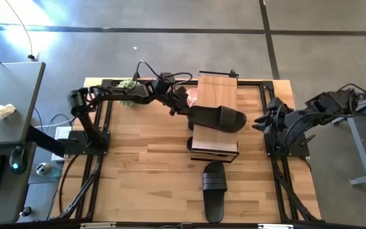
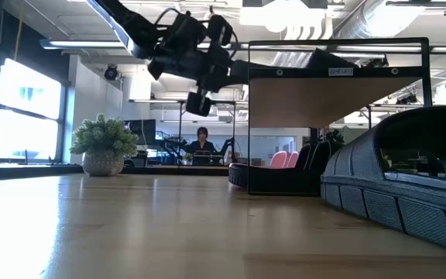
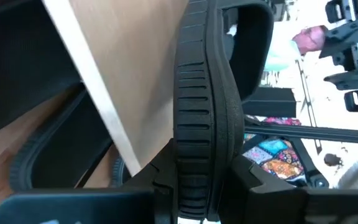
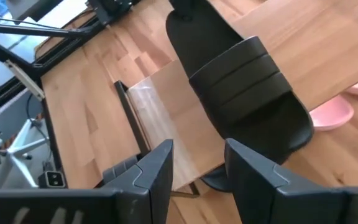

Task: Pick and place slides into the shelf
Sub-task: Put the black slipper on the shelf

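Gripping a black slide (image 1: 218, 118) by its heel edge above the shelf (image 1: 217, 95), the left gripper (image 1: 184, 109) could drop it crooked if that thin pinch slips, while the right gripper (image 1: 260, 123) waits beside the shelf, fingers parted and empty.

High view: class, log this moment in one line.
left pincer: shut on black slide | over shelf | right pincer: open, waiting
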Motion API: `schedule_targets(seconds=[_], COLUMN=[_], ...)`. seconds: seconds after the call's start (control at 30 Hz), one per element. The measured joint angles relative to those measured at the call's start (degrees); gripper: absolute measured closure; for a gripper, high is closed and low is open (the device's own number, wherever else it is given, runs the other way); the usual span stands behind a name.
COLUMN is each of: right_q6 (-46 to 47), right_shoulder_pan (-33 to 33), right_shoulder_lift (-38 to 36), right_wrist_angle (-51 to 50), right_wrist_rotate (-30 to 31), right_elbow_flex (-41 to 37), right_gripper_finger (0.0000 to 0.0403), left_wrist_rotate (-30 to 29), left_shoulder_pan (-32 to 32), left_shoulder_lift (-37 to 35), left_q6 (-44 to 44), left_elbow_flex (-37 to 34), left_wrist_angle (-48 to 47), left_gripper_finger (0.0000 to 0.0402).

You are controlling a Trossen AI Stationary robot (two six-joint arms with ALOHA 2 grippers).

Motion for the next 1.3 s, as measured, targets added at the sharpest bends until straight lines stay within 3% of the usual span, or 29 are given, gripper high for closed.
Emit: schedule_targets(seconds=[0.37,0.53,0.77,1.3], right_q6=[0.07,0.19,1.05,1.05], right_shoulder_pan=[0.00,0.00,0.00,-0.01], right_shoulder_lift=[-2.09,-2.11,-2.09,-2.05], right_wrist_angle=[4.84,4.82,4.72,4.58], right_wrist_rotate=[-1.53,-1.48,-1.46,-1.35], right_elbow_flex=[-4.64,-4.64,-4.64,-4.64], right_gripper_finger=[0.0270,0.0270,0.0270,0.0269], left_wrist_rotate=[-0.46,-2.81,-5.42,-4.53], left_shoulder_pan=[0.57,0.46,0.46,2.77], left_shoulder_lift=[0.86,0.86,0.86,0.86], left_q6=[-0.04,2.40,5.91,7.42], left_elbow_flex=[0.02,0.02,0.06,0.06], left_wrist_angle=[1.04,-2.65,-8.85,-8.94], left_gripper_finger=[0.0346,0.0341,0.0294,0.0172])
